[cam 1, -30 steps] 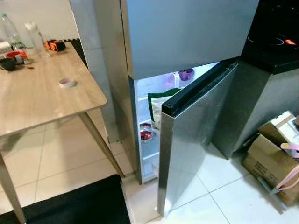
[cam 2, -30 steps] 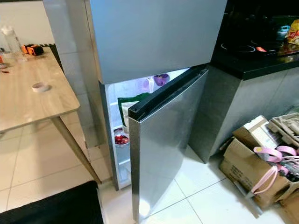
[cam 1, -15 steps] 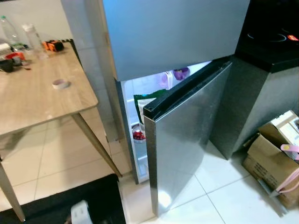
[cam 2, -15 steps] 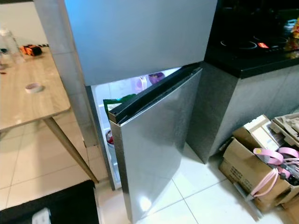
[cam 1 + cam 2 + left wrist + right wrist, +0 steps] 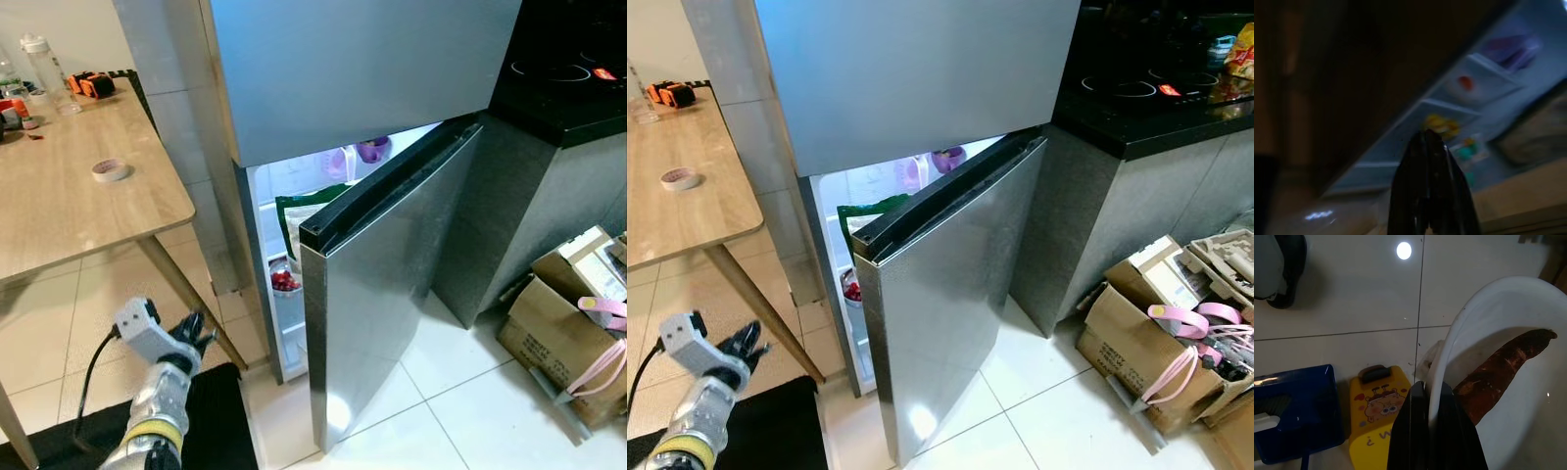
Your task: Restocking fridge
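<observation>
Firmly pinched — right fingers [image 5: 1425,396] on bowl rim [image 5: 1459,328].

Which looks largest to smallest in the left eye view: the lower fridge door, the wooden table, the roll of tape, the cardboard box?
1. Lower fridge door and wooden table: alike, and the table is cut off, so unranked.
2. Cardboard box, though partly cropped.
3. Roll of tape, clearly smallest.

White tiled floor [image 5: 460,382], wooden table [image 5: 69,211], black mat [image 5: 211,426], dark counter [image 5: 1156,117]
</observation>
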Motion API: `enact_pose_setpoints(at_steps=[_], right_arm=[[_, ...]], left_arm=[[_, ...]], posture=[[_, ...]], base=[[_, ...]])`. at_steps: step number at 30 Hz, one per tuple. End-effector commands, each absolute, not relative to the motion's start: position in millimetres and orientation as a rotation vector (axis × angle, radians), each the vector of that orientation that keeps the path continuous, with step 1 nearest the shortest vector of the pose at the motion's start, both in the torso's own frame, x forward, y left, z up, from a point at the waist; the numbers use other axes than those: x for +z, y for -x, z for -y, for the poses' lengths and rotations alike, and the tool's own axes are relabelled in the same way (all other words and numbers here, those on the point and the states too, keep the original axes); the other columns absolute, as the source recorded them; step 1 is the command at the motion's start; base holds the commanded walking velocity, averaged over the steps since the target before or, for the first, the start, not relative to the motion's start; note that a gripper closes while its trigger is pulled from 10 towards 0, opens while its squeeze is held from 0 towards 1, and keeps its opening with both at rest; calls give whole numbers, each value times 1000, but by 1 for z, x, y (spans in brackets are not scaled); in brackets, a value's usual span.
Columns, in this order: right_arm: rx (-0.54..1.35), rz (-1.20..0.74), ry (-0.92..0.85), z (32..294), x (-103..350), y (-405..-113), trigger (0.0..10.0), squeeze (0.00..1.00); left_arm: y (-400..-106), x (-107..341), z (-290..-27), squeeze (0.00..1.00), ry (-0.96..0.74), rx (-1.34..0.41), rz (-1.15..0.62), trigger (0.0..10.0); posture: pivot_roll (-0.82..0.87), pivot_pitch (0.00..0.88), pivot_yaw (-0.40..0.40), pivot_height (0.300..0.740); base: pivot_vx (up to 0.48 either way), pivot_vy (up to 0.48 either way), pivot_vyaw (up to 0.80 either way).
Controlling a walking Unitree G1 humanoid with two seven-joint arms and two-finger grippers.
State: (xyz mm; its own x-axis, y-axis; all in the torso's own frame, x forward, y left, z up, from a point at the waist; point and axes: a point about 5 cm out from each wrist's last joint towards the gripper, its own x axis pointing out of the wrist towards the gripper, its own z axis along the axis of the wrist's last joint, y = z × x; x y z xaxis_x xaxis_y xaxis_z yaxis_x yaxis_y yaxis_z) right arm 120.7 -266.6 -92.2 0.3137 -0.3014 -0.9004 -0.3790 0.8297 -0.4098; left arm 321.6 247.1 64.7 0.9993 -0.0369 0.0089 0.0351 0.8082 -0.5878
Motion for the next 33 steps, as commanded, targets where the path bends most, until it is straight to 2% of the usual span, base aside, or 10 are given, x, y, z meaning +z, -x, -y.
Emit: enact_pose_setpoints(at_steps=[1, 2, 5, 15, 23, 33], right_arm=[[50, -1282, 633, 268, -92, -118, 10000, 0], [49, -1283, 633, 268, -92, -118, 10000, 0], [49, -1284, 632, 268, -93, -118, 10000, 0], [6, -1233, 661, 269, -91, -122, 10000, 0], [-26, -1170, 671, 271, -86, -134, 10000, 0], [-35, -1171, 678, 273, -85, -134, 10000, 0]], left_arm=[[-329, 76, -234, 0, 658, -158, 43, 0], [-335, 84, -223, 0, 650, -250, 67, 10000], [-344, 98, -204, 0, 624, -384, 110, 10000], [-356, 118, -173, 0, 622, -536, 156, 10000], [-351, 110, -155, 0, 598, -636, 105, 10000], [-345, 102, -130, 0, 613, -754, 53, 10000]], posture=[[-79, 0, 20, 740], [-79, 0, 20, 740], [-79, 0, 20, 740], [-88, 0, 26, 740], [-87, 0, 28, 740], [-90, 0, 33, 740]], base=[[0, 0, 0], [0, 0, 0], [0, 0, 0], [0, 0, 0], [0, 0, 0], [0, 0, 0]])
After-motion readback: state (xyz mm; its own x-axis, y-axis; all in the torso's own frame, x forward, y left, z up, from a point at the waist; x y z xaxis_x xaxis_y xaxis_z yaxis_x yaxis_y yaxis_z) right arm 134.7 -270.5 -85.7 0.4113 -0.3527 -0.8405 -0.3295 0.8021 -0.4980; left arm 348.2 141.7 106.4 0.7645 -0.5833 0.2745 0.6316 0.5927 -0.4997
